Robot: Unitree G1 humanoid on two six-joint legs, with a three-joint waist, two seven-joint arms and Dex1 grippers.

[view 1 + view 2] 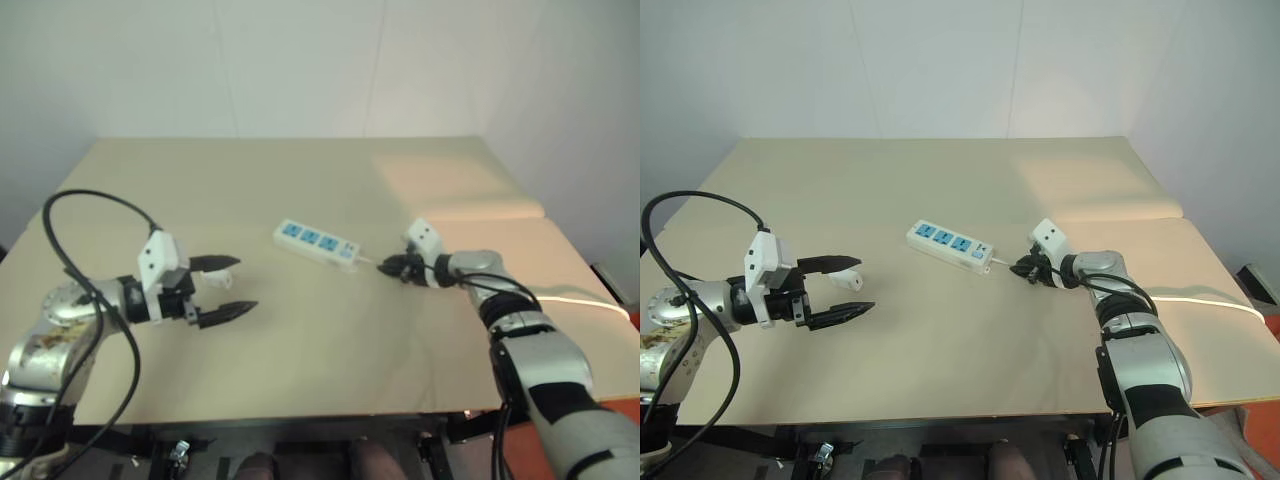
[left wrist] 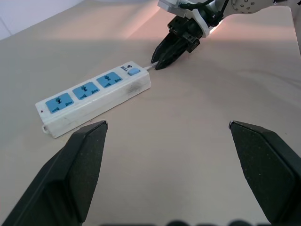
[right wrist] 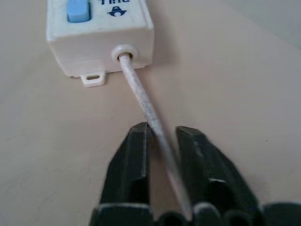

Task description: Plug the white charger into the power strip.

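The power strip [image 1: 316,243], a flat white bar with blue socket faces, lies at an angle in the middle of the table. Its thin white cord [image 3: 141,94] leaves the strip's right end and runs between the fingers of my right gripper [image 3: 162,134], which is closing on it just beside the strip. My left gripper [image 1: 246,284] hovers left of the strip, pointing at it, open wide. A small white piece, seemingly the white charger [image 1: 848,281], sits on the table below its spread fingers, touching neither. The left wrist view shows the strip [image 2: 91,96] and the right gripper [image 2: 162,59] ahead.
The beige table [image 1: 300,380] has a seam and a raised section at the right [image 1: 470,195]. A white cable [image 1: 580,295] runs across the right edge. A black cable [image 1: 90,200] loops above my left arm. A white wall stands behind.
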